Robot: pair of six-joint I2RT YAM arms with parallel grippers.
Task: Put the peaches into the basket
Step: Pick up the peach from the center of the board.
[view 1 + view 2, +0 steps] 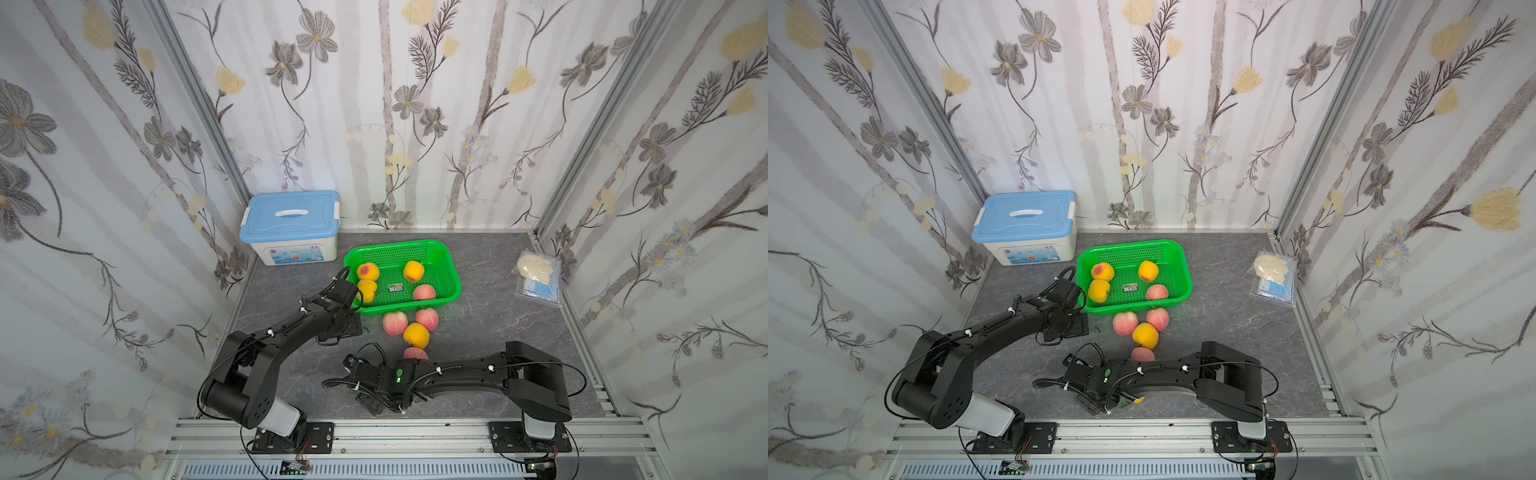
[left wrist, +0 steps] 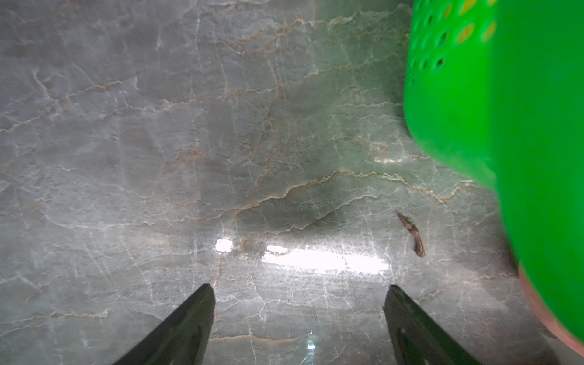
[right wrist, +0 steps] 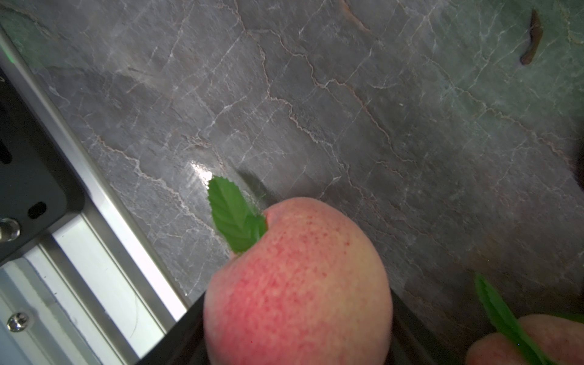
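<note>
A: Where does the basket stand?
B: The green basket [image 1: 453, 270] sits toward the back of the table [image 1: 498, 332], well apart from both side edges, four peaches [image 1: 413, 271] inside. A blue-lidded box [image 1: 291, 220] fills the back left corner, near its rim but apart.
A: And outside it?
B: Two pink peaches [image 1: 395, 323] lie just beside its near rim, a yellow peach [image 1: 416, 335] touching them in front.
A: The fingers?
B: The left fingers [image 2: 189, 322] stand apart over bare table, nothing between them, the basket's near left corner just beside. The right fingers [image 3: 186, 341] are clamped on a leafy pink peach [image 3: 297, 278] near the table's front edge, the metal rail [image 3: 104, 252] alongside; another peach [image 3: 553, 341] lies just beside.
A: Open room?
B: The table right of the basket lies bare up to a plastic packet [image 1: 538, 276] at the right edge.
</note>
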